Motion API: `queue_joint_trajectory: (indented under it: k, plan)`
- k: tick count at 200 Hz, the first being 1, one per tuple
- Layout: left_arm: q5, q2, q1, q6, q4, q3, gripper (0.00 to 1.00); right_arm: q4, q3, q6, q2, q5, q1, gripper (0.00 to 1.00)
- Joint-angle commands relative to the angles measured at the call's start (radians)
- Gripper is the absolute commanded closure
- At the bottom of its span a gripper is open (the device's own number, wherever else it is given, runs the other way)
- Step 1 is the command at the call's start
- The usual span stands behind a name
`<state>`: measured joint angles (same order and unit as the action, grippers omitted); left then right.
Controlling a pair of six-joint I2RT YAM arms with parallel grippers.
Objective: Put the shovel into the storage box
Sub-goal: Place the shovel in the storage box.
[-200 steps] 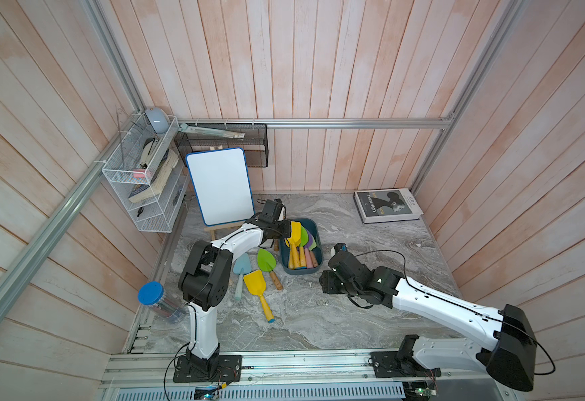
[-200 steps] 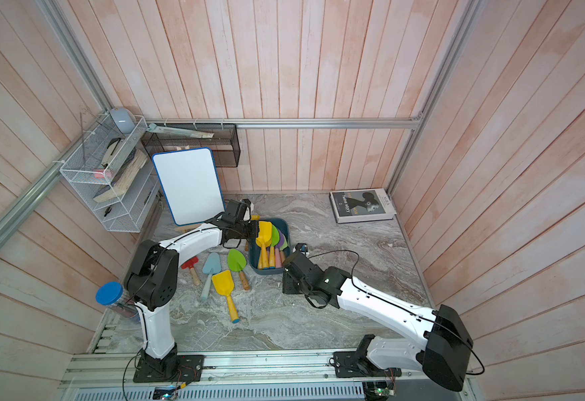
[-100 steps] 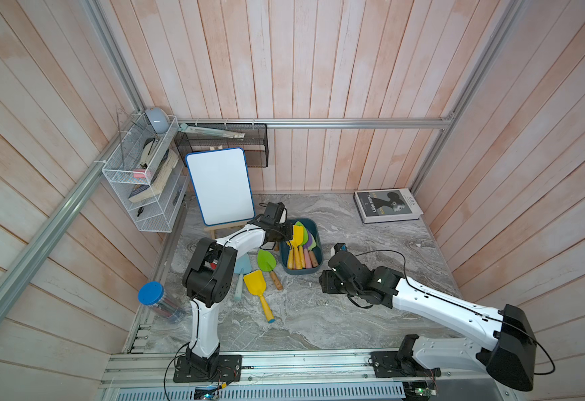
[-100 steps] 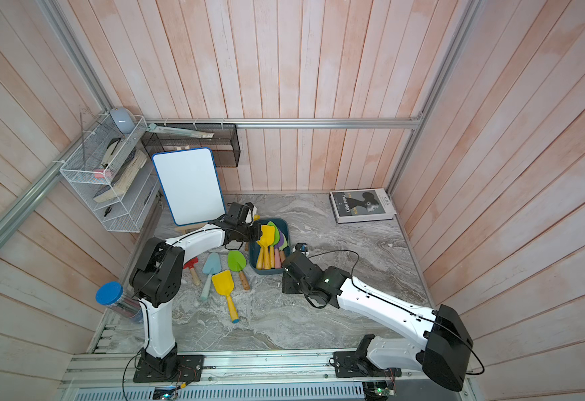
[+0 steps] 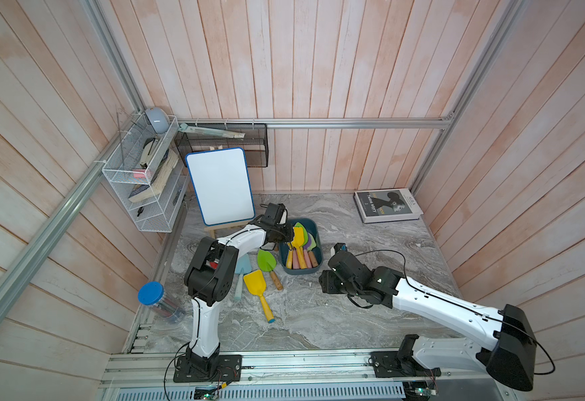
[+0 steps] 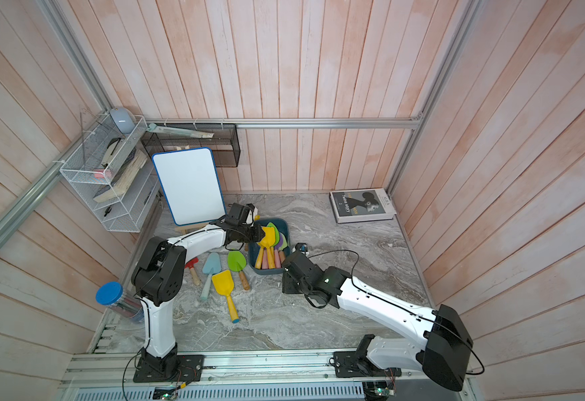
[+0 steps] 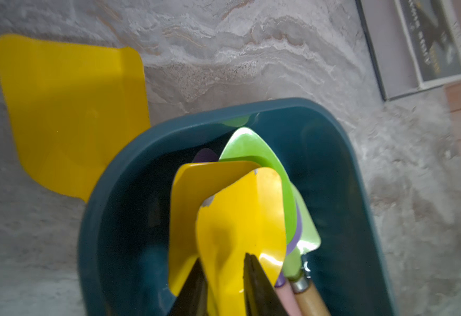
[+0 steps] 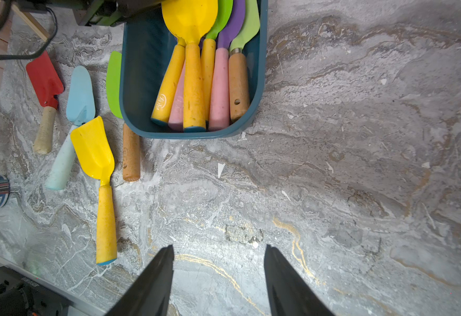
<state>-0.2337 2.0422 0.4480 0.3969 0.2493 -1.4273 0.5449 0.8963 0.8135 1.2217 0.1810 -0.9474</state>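
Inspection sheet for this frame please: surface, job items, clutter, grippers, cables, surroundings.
surface: marble-pattern table, small white flecks, no spill seen
job's things: storage box holds several shovels, top yellow shovel uppermost; outside beside it lie red shovel, light blue shovel, green shovel, loose yellow shovel
clutter: whiteboard, book, blue-lidded jar at the table's edge
grippers: left gripper over the box, fingers flanking the top yellow shovel, grip unclear; right gripper open, empty, above bare table
cables: black cable loops off the right arm, above the table
surroundings: white wire rack and black mesh basket on wood-plank walls
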Motion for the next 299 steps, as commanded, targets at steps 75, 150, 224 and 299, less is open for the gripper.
queue_joint_trajectory:
  k: [75,150,224,299]
  plan:
    - [0.037,0.007,0.007,-0.011,0.084,-0.064,0.52,-0.020,-0.011,-0.012,0.003,-0.008,0.007,0.41]
    - [0.148,0.026,0.026,-0.015,0.186,-0.147,0.34,-0.027,-0.005,-0.022,0.013,-0.015,0.007,0.41]
    - [0.244,-0.019,0.043,-0.015,0.223,-0.185,0.29,-0.019,-0.017,-0.015,-0.015,-0.008,0.007,0.40]
    - [0.481,-0.212,0.051,0.036,0.289,-0.108,0.24,-0.029,-0.047,-0.004,-0.052,-0.003,0.008,0.41]
